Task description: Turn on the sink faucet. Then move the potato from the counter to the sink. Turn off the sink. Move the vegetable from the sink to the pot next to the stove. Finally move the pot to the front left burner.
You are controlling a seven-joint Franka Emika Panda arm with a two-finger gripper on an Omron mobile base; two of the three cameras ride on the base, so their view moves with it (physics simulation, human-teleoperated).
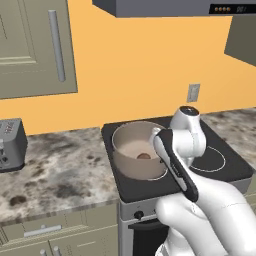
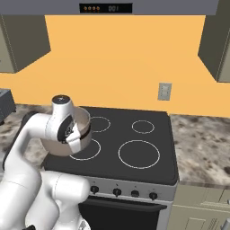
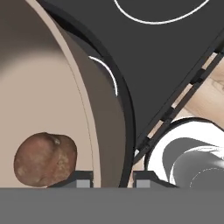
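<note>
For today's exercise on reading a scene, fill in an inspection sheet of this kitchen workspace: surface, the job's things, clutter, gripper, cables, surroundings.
Surface: black glass stove top with white burner rings, set in a speckled stone counter.
Job's things: round beige metal pot is held above the left side of the stove; brown potato lies inside it.
Clutter: grey toaster on the counter, left of the stove.
Gripper: dark two-finger gripper straddles the pot's wall, one tip inside, one outside, closed on it.
Cables: nothing seen.
Surroundings: orange wall, grey-green cabinets, wall socket, range hood, stove knobs.
</note>
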